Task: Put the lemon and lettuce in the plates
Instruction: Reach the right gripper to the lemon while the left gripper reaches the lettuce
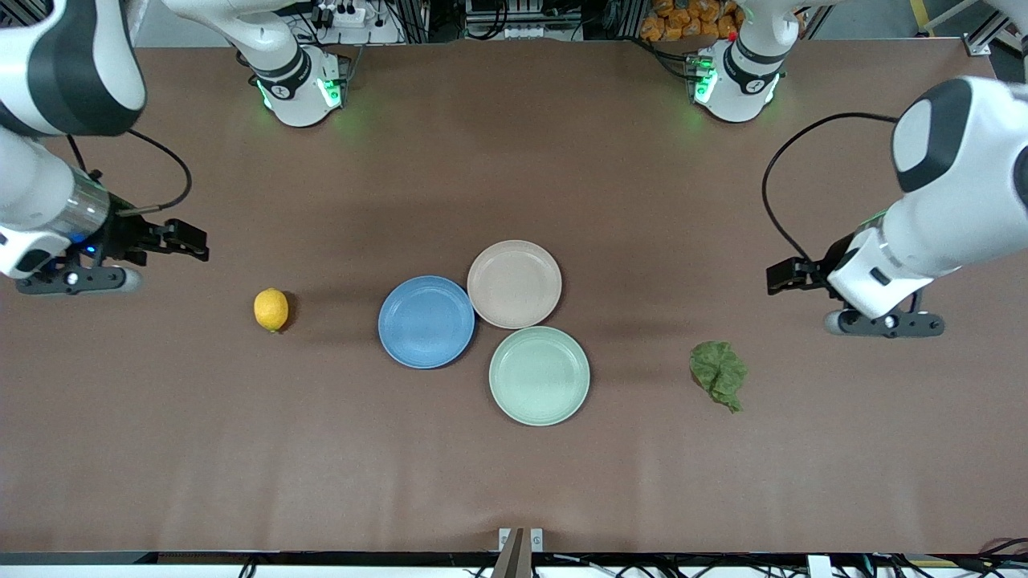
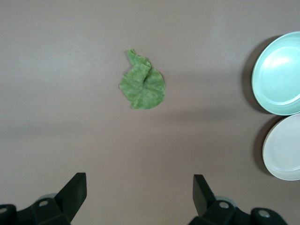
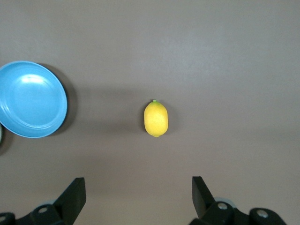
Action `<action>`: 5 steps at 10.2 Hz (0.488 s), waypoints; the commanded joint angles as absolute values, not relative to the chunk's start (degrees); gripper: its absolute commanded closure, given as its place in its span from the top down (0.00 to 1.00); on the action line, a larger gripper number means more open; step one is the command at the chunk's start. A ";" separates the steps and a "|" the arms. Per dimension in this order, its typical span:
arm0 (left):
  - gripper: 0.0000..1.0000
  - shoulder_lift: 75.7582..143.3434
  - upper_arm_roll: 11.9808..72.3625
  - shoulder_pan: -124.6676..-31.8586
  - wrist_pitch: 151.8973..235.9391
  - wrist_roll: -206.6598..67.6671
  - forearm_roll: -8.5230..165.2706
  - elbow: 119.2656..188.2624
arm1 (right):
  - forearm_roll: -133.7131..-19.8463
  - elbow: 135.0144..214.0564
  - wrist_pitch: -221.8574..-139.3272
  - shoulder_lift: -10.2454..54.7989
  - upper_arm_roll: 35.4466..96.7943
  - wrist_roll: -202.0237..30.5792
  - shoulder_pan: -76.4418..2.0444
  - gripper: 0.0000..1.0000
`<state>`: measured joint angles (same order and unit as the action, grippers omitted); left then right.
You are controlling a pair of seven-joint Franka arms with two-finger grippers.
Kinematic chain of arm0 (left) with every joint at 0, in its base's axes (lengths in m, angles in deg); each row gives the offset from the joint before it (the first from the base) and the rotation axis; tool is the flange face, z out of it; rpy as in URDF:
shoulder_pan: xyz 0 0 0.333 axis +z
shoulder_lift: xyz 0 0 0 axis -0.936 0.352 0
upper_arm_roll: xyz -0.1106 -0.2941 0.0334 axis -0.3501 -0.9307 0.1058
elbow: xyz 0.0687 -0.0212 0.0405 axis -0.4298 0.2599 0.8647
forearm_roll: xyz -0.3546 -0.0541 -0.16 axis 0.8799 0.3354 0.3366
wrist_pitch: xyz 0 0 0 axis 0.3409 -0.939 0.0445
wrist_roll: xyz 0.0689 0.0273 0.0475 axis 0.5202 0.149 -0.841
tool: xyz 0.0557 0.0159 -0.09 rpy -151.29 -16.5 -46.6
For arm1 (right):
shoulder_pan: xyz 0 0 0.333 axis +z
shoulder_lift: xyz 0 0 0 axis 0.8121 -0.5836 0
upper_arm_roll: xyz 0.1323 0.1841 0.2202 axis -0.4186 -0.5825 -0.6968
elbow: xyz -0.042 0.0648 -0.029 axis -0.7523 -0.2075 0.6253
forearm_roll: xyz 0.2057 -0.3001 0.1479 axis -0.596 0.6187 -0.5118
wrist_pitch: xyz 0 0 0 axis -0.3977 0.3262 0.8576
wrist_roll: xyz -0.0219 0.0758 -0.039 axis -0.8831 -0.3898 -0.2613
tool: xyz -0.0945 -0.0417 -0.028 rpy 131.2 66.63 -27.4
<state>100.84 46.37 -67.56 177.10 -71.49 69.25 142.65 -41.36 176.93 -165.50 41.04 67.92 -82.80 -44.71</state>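
1. I see the lemon [image 1: 271,309] lying on the brown surface [image 1: 514,466] toward the right arm's end, well apart from the blue plate [image 1: 426,322]. Its long axis runs roughly toward and away from the front camera, with the green tip on the end nearer that camera.
2. The lettuce [image 1: 719,373] lies flat toward the left arm's end, well apart from the plates. Its broad part sits farther from the front camera, and it narrows to a point on the nearer end.
3. The blue plate, the beige-pink plate [image 1: 514,283] and the mint-green plate [image 1: 539,375] cluster mid-surface, rims nearly touching, all three bare.
4. My right gripper [image 3: 138,199] hangs above the surface near the lemon, fingers [image 3: 75,197] spread wide and holding nothing.
5. My left gripper [image 2: 139,196] hangs above the surface near the lettuce, fingers [image 2: 202,192] likewise wide and holding nothing.
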 commanded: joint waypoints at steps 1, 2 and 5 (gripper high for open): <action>1.00 106.06 46.52 -69.73 177.65 -72.45 63.69 140.27 | -43.01 182.89 -169.80 42.31 67.44 -85.69 -45.51 1.00; 1.00 106.25 46.52 -71.05 178.44 -72.45 60.97 140.36 | -43.01 185.18 -172.61 42.31 67.44 -85.79 -45.51 1.00; 1.00 111.68 46.70 -70.44 185.09 -72.80 61.29 140.54 | -43.01 192.91 -183.76 42.14 67.44 -86.23 -46.03 1.00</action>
